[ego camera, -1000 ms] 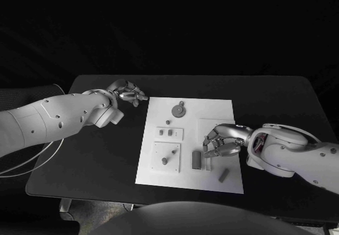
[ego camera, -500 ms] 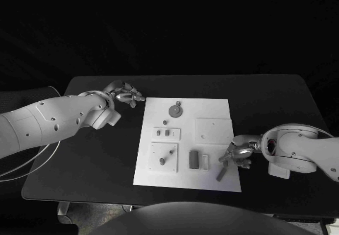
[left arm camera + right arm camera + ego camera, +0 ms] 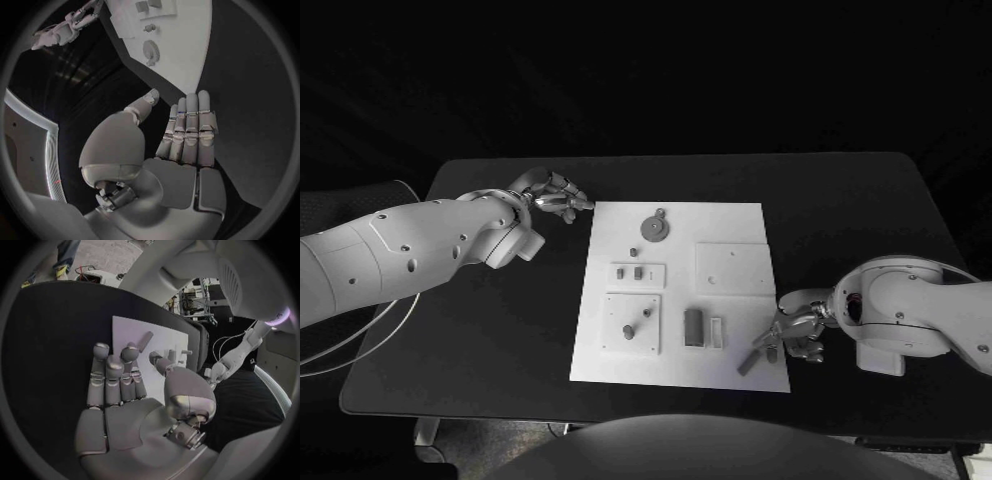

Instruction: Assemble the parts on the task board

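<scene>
The task board [image 3: 682, 290] lies mid-bench [image 3: 488, 330]. A loose grey bar [image 3: 751, 360] rests at its near right corner. The right hand [image 3: 790, 333] sits just beside that bar, fingers partly curled, holding nothing. The left hand [image 3: 553, 193] hovers off the board's far left corner, fingers straight, empty.

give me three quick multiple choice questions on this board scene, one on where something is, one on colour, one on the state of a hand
1. Where does the loose grey bar lie on the task board?
A. near corner by the right hand
B. far corner by the left hand
C. centre

2. What colour is the table?
A. white
B. black
C. blue

3. The left hand is:
A. holding a part
B. pressing the board
C. open, off the board

Answers:
1 A, it lies at the near right corner, beside the right hand.
2 B, the surface is black.
3 C, its fingers are straight and hold nothing.
</scene>
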Controlling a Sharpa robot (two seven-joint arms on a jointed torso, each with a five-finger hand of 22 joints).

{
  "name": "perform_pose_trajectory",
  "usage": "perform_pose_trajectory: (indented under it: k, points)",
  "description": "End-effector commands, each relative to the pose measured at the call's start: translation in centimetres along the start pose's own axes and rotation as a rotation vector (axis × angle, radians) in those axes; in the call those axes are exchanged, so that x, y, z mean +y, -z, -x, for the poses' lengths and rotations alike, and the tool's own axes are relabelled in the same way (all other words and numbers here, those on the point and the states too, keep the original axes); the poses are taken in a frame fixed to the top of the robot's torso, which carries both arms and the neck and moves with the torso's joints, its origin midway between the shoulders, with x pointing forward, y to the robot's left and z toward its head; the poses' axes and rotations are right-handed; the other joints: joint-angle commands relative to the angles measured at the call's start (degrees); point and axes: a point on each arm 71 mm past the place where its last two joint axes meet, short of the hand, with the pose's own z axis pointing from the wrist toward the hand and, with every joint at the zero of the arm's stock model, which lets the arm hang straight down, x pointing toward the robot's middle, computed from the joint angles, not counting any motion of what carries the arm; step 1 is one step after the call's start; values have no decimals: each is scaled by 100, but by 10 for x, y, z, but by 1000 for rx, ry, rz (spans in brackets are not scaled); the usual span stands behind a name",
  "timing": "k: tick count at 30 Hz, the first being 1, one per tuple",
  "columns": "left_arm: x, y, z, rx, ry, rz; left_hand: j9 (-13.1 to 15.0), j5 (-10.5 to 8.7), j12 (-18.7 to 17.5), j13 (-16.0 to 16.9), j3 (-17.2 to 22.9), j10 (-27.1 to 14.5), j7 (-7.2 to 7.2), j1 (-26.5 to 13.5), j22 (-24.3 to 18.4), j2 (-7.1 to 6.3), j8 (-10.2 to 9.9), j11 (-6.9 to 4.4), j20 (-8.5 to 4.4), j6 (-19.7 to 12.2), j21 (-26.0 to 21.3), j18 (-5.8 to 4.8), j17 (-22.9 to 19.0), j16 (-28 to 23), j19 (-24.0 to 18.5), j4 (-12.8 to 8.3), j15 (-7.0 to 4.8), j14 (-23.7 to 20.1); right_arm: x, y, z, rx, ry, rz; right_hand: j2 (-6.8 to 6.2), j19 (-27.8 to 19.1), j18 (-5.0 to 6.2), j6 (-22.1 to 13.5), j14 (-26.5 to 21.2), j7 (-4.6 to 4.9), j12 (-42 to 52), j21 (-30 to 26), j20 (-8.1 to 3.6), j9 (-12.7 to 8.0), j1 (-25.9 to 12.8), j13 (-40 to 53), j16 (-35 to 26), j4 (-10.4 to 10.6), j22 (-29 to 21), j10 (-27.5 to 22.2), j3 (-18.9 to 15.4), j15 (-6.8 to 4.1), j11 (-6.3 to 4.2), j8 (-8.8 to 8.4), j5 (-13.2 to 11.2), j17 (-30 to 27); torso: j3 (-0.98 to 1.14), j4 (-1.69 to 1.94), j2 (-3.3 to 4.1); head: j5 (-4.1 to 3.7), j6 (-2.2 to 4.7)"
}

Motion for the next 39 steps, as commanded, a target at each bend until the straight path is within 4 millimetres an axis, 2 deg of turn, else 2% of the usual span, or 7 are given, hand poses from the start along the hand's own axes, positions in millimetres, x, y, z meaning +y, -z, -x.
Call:
perform_pose_trajectory:
  k: [1,9,14,19,23,31,39]
  points:
    - [-1,0,-2,11,-1,-8,-7,7,-19,6,9,-5,-12,-52,10,-10,20,13,-6,-31,-39,106,7,-31,29,39,1,59,1,0,-1,-12,40,-32,-30,13,39,115,37,-29,41,12,-6,-18,-77,27,53,-23,24,59,-15,13,-23,55,-14,24,-3,4,6,-15,0]
    - [0,1,-2,14,-2,-4,-7,8,-19,6,7,-5,-13,-55,11,-14,22,13,-6,-29,-41,107,10,-34,29,41,1,60,2,-2,-1,-25,91,-40,-104,125,39,274,141,-90,140,98,-71,-76,-151,91,154,-116,69,184,32,3,-82,137,-13,98,-10,16,7,-19,-29]
    - [1,1,-1,12,-3,-1,-8,8,-20,6,6,-5,-13,-56,12,-16,23,13,-6,-29,-41,107,11,-35,29,42,0,60,8,-5,-7,-12,85,-25,-169,136,39,292,152,-99,152,111,-86,-97,-199,104,172,-119,78,197,36,5,-92,147,-40,118,-13,1,5,-11,-29]
    - [0,1,-3,18,-2,-4,-8,8,-20,7,6,-5,-14,-56,13,-17,24,12,-7,-28,-42,107,13,-37,29,44,0,60,19,-11,-10,-45,69,4,-200,147,39,308,159,-104,160,119,-96,-107,-205,112,181,-132,83,209,50,6,-97,157,-42,129,-17,-9,0,-15,-29]
    - [0,1,-3,18,-2,-4,-8,8,-20,7,7,-5,-15,-56,14,-16,24,12,-7,-27,-42,108,15,-38,29,45,0,61,28,-14,-13,-47,76,24,-256,177,39,345,185,-118,185,140,-114,-122,-218,130,206,-147,92,242,73,4,-111,179,-48,149,-11,2,4,-20,-29]
    - [0,1,-3,18,-2,-2,-9,8,-21,7,7,-5,-15,-56,15,-16,25,12,-7,-27,-43,108,17,-41,29,47,0,61,40,-22,-15,-67,81,40,-252,199,39,373,203,-129,207,154,-128,-132,-219,147,218,-158,97,267,102,1,-122,197,-45,161,-9,2,7,-14,-29]
    - [1,1,-2,17,-2,0,-9,8,-21,7,8,-5,-15,-56,16,-15,26,12,-7,-27,-45,108,20,-44,29,49,0,61,38,-26,-9,-131,85,29,-254,202,39,370,205,-130,210,156,-131,-137,-220,151,219,-164,98,269,107,-1,-123,197,-46,163,-10,1,4,4,-29]
